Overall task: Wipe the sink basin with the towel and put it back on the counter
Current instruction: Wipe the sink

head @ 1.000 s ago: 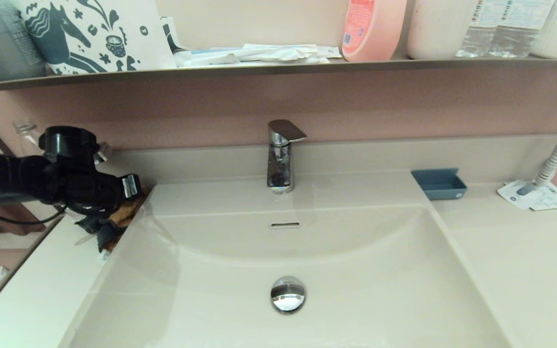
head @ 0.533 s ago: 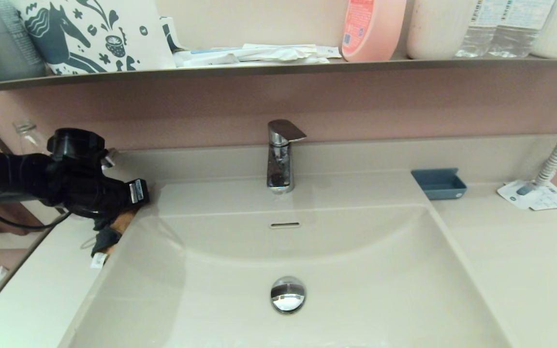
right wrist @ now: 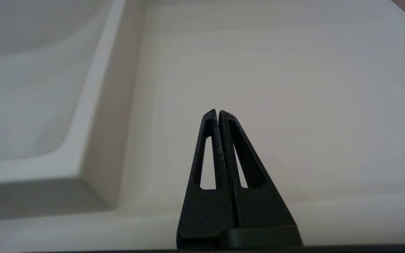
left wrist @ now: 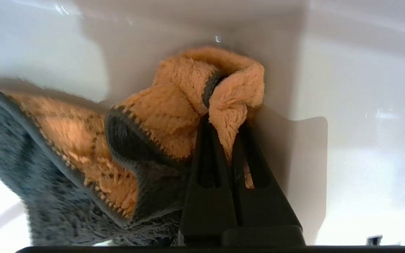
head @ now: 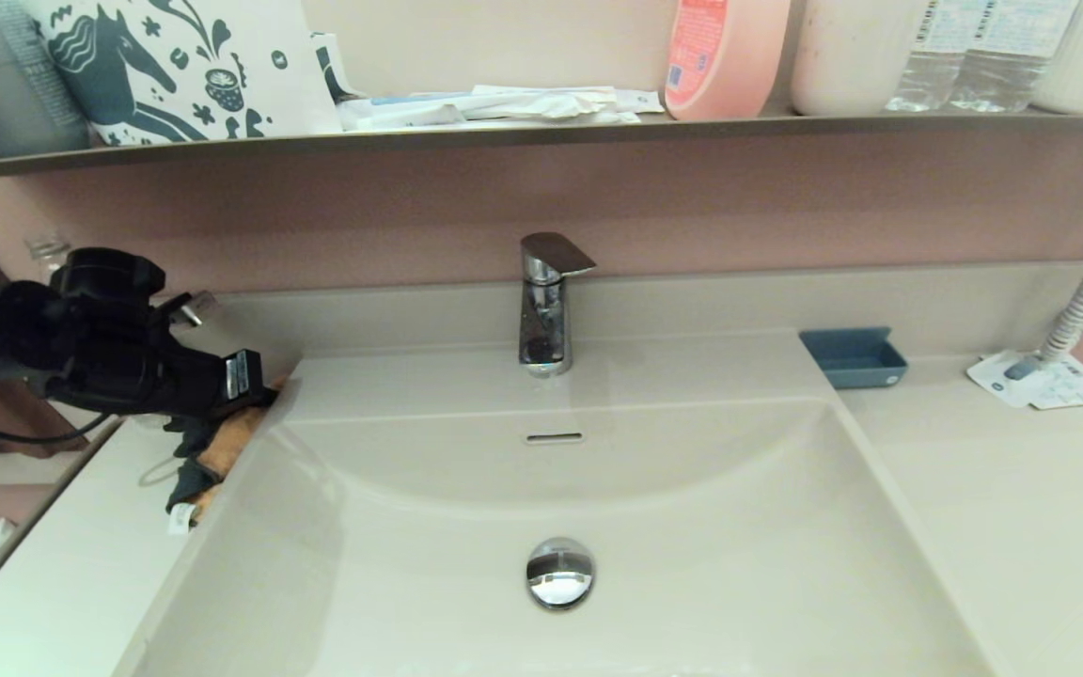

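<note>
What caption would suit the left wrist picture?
Left gripper shut on the towel, with the sink basin behind it.

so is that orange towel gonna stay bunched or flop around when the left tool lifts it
Probably flop: the towel is folded and creased where the left tool pinches it, and the rest trails loose on the counter. It looks light, since a pinch on one fold holds it. Its fluffy pile should resist slipping.
</note>
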{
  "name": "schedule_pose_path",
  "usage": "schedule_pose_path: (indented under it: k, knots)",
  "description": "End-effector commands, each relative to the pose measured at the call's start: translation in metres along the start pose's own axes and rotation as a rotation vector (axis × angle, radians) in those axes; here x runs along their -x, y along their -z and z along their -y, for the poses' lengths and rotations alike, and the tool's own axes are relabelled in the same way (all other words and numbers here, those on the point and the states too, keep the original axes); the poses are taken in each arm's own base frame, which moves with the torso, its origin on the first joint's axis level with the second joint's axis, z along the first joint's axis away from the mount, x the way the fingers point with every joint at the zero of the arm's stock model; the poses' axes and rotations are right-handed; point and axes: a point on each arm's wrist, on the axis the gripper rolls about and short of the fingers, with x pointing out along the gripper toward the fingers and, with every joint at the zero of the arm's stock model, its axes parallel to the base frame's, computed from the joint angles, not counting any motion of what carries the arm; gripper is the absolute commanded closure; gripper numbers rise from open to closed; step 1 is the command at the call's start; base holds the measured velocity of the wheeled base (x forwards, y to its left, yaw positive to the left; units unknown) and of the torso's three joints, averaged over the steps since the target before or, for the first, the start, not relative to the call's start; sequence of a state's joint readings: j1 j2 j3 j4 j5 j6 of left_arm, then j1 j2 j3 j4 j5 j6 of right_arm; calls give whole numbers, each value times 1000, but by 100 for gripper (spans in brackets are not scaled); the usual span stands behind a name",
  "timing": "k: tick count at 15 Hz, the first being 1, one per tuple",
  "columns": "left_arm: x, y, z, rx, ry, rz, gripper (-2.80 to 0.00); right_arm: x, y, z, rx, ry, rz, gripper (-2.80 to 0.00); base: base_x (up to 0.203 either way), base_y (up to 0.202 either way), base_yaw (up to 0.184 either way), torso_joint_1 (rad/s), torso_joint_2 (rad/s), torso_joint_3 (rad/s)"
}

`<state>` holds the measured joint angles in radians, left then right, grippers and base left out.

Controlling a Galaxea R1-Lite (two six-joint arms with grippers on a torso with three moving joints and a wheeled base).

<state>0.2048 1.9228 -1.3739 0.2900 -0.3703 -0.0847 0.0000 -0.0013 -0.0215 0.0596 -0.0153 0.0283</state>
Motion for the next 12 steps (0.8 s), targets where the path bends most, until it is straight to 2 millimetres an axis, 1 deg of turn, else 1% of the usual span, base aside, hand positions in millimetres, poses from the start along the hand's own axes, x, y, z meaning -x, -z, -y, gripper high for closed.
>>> schedule_pose_path:
  k: [1, 7, 9, 12]
  knots:
    - [-1, 6, -1, 10, 16, -22, 0, 0, 0, 0, -1, 0, -2, 0, 0, 0, 0, 0, 0, 0]
    - [9, 16, -16, 29, -8, -33, 0, 0, 0, 0, -1, 0, -2, 0, 0, 0, 0, 0, 0, 0]
    - [22, 28, -15, 33, -13, -41, 0, 0, 0, 0, -1, 0, -2, 0, 0, 0, 0, 0, 0, 0]
    - [30, 49, -13, 49, -15, -82, 0, 0, 0, 0, -1, 0, -2, 0, 0, 0, 0, 0, 0, 0]
